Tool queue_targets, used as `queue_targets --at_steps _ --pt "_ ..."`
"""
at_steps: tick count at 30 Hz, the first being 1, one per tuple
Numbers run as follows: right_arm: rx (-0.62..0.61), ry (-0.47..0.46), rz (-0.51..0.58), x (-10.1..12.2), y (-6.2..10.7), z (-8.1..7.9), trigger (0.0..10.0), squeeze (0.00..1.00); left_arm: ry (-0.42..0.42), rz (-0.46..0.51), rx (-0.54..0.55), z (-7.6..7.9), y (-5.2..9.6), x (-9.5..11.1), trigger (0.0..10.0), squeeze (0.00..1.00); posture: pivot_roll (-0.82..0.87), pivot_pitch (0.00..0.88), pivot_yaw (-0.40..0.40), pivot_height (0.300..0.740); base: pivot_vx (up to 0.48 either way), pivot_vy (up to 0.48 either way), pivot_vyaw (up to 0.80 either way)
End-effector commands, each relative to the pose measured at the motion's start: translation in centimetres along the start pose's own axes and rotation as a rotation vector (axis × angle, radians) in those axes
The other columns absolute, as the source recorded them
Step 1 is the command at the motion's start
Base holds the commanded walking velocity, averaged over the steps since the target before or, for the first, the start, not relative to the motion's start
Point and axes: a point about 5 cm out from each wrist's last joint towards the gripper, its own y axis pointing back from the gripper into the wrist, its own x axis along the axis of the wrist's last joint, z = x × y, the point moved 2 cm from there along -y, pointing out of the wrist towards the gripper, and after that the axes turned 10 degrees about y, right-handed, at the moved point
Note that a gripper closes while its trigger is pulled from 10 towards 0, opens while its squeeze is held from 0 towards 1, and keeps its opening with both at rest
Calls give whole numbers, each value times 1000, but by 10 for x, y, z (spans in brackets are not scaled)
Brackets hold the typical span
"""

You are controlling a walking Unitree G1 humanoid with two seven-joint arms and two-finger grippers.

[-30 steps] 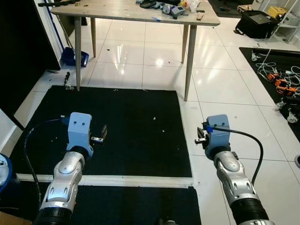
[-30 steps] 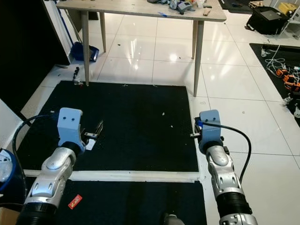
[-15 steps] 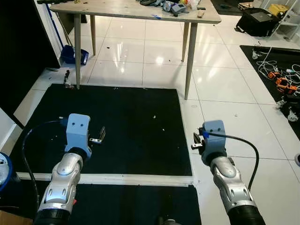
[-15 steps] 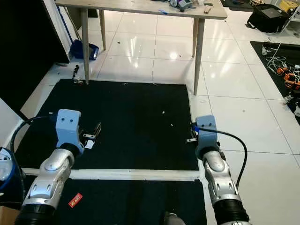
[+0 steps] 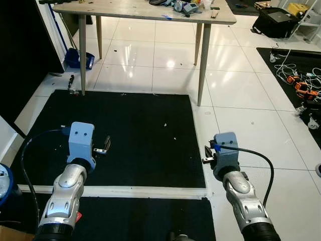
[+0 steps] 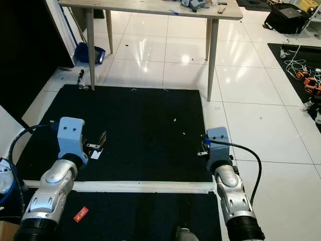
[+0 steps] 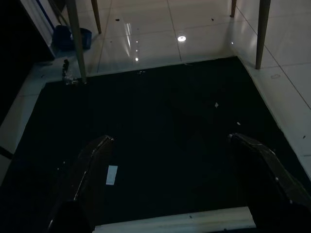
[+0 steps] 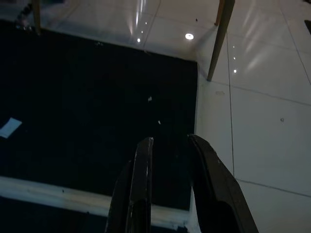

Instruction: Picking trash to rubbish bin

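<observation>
I see my left tool [image 7: 167, 179] spread wide and empty over the black mat [image 6: 145, 125]. A white paper scrap [image 7: 112, 174] lies on the mat just beside its finger [image 7: 90, 177]; in the head views it shows at about 8 o'clock. My right tool [image 8: 170, 160] is nearly closed, a narrow gap left, holding nothing, above the mat's edge by the white tiles. A red wrapper [image 6: 80, 214] lies at 7 o'clock. The counter [image 5: 145, 12] at 12 o'clock is cut off; its clutter is unreadable.
</observation>
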Motion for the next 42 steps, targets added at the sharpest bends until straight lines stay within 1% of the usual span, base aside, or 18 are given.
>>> queue_targets --at_steps 1,3,5,6,7,10,12,13,16,20,27,33,42 --pt "-1 5 -33 -7 1 2 10000 0 -3 -17 -15 2 0 -5 10000 0 -64 198 31 740 0 0 0" --pt "5 17 -31 -5 -1 3 10000 0 -6 -20 -19 2 1 -6 10000 0 -71 197 37 740 0 0 0" --pt "14 56 -19 3 -8 8 10000 0 -11 -32 -28 0 2 -9 10000 0 -105 193 48 740 0 0 0" --pt "14 56 -19 3 -8 8 10000 0 -11 -32 -28 0 2 -9 10000 0 -105 193 48 740 0 0 0" --pt "25 80 -7 9 -13 10 10000 0 -17 -37 -37 0 1 -10 10000 0 -123 191 54 740 0 0 0" --pt "54 134 16 19 -20 11 10000 0 -22 -39 -48 0 1 -10 10000 0 -143 185 65 740 0 0 0" --pt "54 147 25 23 -23 14 10000 0 -25 -38 -52 0 0 -10 10000 0 -146 183 69 740 0 0 0" --pt "45 146 29 26 -25 17 10000 0 -25 -37 -53 0 0 -9 10000 0 -158 172 82 740 0 0 0" --pt "32 145 34 31 -29 23 10000 0 -25 -35 -53 -1 0 -9 10000 0 -166 167 89 740 0 0 0" --pt "46 159 42 33 -32 21 10000 0 -26 -38 -59 -1 2 -11 10000 0 -175 158 107 740 0 0 0" --pt "56 166 44 33 -35 17 10000 0 -31 -43 -73 0 3 -14 10000 0 -176 150 117 740 0 0 0" --pt "48 164 45 32 -36 20 10000 0 -32 -35 -77 1 -1 -11 10000 0 -176 141 117 740 0 0 0" --pt "45 165 42 29 -36 22 10000 0 -27 -33 -81 4 -1 -11 10000 0 -171 137 104 740 0 0 0"
